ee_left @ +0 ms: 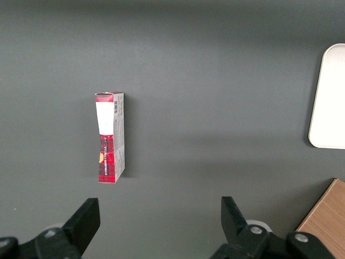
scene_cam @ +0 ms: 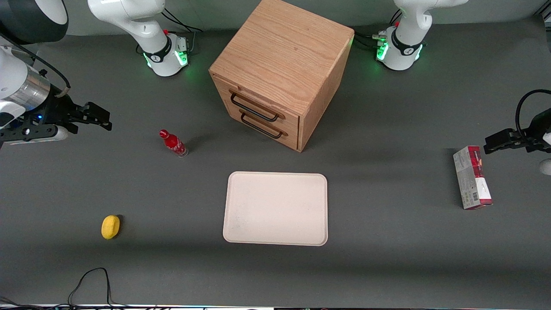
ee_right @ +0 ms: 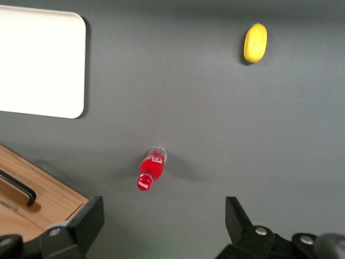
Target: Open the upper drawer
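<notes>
The wooden cube cabinet [scene_cam: 280,56] stands at the middle of the table, turned at an angle. Its upper drawer [scene_cam: 258,102] is shut, flush with the front, with a long black wire handle [scene_cam: 254,110]. The lower drawer [scene_cam: 269,125] beneath it is shut too. My gripper [scene_cam: 101,118] hovers above the table toward the working arm's end, well apart from the cabinet, open and empty. In the right wrist view the gripper [ee_right: 164,216] is spread wide over bare table, with a corner of the cabinet [ee_right: 48,197] and one black handle end [ee_right: 21,190] showing.
A red bottle [scene_cam: 173,143] stands between my gripper and the cabinet, also in the right wrist view [ee_right: 150,170]. A cream tray [scene_cam: 275,209] lies nearer the front camera than the cabinet. A yellow lemon-like thing [scene_cam: 110,226] lies near the front. A red-and-white box [scene_cam: 472,177] lies toward the parked arm's end.
</notes>
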`<act>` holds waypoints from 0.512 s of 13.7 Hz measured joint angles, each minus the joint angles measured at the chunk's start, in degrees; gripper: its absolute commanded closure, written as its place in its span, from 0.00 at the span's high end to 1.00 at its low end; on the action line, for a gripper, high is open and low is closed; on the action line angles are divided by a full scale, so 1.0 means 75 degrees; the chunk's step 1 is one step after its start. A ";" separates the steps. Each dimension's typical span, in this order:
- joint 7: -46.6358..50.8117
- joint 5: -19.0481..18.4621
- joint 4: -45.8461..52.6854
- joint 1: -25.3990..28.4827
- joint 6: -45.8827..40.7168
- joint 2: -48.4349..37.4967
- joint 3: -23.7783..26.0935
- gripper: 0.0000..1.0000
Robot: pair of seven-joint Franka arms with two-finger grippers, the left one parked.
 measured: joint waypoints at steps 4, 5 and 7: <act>0.0000 0.0000 0.0128 -0.0027 -0.0177 0.0031 0.0030 1.00; 0.0000 0.0000 0.0148 -0.0017 -0.0180 0.0051 0.0054 1.00; 0.0004 0.0000 0.0176 0.0025 -0.0209 0.0121 0.0088 1.00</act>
